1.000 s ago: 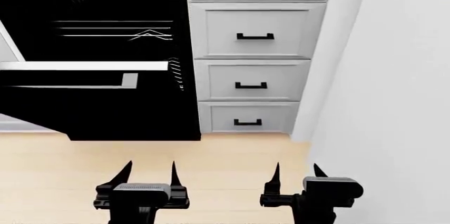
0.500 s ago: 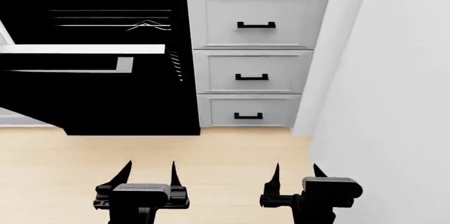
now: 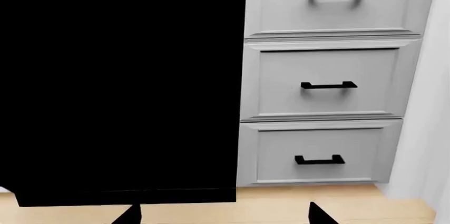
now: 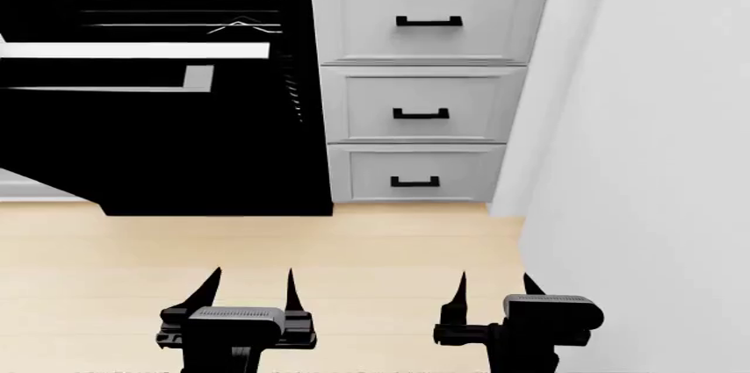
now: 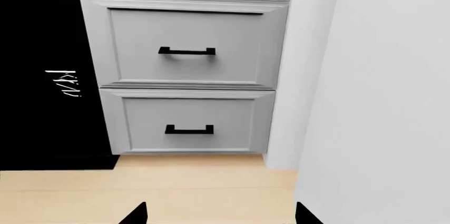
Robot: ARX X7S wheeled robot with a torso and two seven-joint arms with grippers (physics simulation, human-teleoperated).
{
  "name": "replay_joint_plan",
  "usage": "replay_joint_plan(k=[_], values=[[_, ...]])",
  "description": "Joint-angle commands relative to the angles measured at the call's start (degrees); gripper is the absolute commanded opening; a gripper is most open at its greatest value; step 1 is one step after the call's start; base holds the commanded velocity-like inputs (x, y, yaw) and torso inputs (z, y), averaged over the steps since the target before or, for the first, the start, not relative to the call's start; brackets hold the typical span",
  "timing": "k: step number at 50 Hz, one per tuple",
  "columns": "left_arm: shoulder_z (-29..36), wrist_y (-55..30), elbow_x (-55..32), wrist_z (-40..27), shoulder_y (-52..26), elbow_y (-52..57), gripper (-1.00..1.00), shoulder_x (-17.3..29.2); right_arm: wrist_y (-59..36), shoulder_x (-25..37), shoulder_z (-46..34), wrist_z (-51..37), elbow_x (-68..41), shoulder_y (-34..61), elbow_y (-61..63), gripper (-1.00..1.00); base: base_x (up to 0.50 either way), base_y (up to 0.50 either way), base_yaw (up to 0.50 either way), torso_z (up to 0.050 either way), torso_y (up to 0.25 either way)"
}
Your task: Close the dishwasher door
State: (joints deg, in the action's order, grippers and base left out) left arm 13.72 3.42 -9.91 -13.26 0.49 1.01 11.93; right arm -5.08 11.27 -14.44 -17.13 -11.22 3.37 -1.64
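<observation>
The dishwasher door (image 4: 176, 140) hangs open on the left, beside the grey drawers (image 4: 416, 110), low over the wood floor (image 4: 351, 250). It looks big, flat, stiff and shiny, so it may be slippery. The best spot to push or lift is likely its front edge or the silver handle (image 4: 118, 79). The left hand (image 4: 248, 288) and right hand (image 4: 494, 291) are spread wide and hold nothing, well apart from the door.
</observation>
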Motion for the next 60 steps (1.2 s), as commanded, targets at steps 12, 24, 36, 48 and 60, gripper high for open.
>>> replay_joint_plan(k=[12, 24, 36, 48, 60], values=[[0.6, -0.1, -0.2, -0.8, -0.2, -0.1, 1.0, 0.4, 0.5, 0.3, -0.2, -0.8, -0.6, 0.0, -0.1, 1.0, 0.0, 0.0, 0.0, -0.05, 0.0], [1.0, -0.4, -0.4, -0.9, -0.4, -0.1, 1.0, 0.7, 0.7, 0.4, -0.4, -1.2, -0.9, 0.1, -0.2, 1.0, 0.0, 0.0, 0.0, -0.05, 0.0], [1.3, 0.1, -0.6, -1.1, -0.3, 0.0, 1.0, 1.0, 0.7, 0.6, -0.5, -1.6, -1.1, 0.2, -0.2, 1.0, 0.0, 0.0, 0.0, -0.05, 0.0], [1.6, 0.1, -0.9, -1.6, -0.4, 0.0, 1.0, 1.2, 0.4, 0.8, -0.9, -1.9, -1.4, 0.4, -0.3, 1.0, 0.0, 0.0, 0.0, -0.05, 0.0], [1.9, 0.1, -1.1, -1.9, -0.5, -0.1, 1.0, 1.5, 0.8, 0.9, -1.1, -2.1, -1.5, 0.4, -0.4, 1.0, 0.0, 0.0, 0.0, -0.05, 0.0]])
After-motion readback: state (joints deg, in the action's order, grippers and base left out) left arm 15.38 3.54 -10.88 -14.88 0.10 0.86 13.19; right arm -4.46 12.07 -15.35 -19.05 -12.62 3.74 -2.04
